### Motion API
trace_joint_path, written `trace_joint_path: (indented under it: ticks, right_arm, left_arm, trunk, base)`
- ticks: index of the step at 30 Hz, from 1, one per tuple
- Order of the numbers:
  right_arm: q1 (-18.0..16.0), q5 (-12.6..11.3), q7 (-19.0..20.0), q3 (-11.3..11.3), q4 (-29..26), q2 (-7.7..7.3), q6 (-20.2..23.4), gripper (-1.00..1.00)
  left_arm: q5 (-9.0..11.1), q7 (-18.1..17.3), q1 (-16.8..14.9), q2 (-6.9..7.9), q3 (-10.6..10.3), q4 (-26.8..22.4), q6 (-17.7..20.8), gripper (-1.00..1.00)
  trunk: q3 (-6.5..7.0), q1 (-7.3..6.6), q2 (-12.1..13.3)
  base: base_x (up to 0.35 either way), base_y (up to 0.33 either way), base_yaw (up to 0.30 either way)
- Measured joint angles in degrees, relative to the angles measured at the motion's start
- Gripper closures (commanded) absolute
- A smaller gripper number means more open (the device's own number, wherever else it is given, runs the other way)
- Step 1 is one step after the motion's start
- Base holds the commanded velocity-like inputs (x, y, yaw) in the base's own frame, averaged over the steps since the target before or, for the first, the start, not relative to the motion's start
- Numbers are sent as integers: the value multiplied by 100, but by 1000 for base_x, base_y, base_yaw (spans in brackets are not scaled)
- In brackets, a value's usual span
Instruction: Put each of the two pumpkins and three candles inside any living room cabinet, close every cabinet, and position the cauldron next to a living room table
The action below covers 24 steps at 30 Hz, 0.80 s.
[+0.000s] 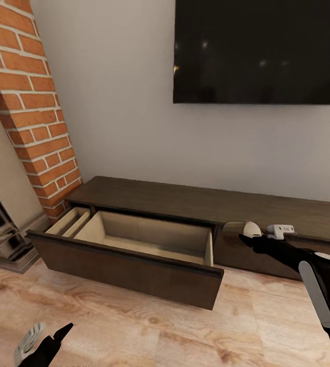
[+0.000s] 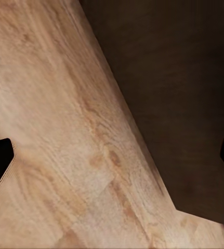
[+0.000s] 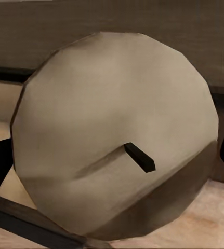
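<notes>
My right gripper [image 1: 242, 233] has its jaws clamped on a candle [image 1: 236, 229], wick end facing my wrist. The cabinet [image 1: 195, 204] drawer [image 1: 134, 267] gapes just beside and below, toward my left. My left gripper [image 1: 45, 339] hangs spread and empty.

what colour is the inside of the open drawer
Pale, light wood inside the drawer, against its dark-brown front; clearest in the head view.

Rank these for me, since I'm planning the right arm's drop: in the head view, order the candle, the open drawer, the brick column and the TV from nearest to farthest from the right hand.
1. Candle, held in the right hand.
2. Open drawer, to the hand's left.
3. TV, on the wall above.
4. Brick column, far left.
</notes>
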Motion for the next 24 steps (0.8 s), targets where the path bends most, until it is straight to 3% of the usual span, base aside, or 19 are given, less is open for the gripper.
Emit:
trace_joint_path:
  ticks: [24]
  right_arm:
    - [-6, 1, -9, 32, 2, 55, 13, 100]
  left_arm:
    - [-3, 14, 0, 0, -1, 15, -27, -100]
  trunk:
    - [532, -62, 32]
  base:
    - [0, 0, 294]
